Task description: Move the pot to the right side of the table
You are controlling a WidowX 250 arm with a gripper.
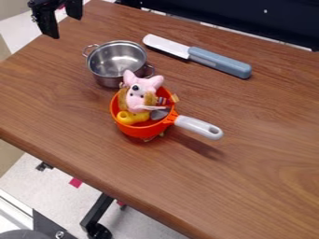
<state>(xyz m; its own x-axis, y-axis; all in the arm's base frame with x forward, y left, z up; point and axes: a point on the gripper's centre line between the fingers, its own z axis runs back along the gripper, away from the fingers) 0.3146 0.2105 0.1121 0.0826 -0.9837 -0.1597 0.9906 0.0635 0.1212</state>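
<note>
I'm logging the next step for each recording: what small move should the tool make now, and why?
Probably bring the tool over the metal pot, favoring its upper-left rim. The tool is open and empty at the picture's upper left, away from the pot. The orange pan holding the plush toy crowds the pot's lower side, so that rim looks easier to grasp.

That pot [103, 72] over there is shiny silver metal, with a thin loop handle [84, 50] on either side. It stands upright, its mouth open, toward the table's [249, 186] far left, just behind the orange strainer [134, 130].
</note>
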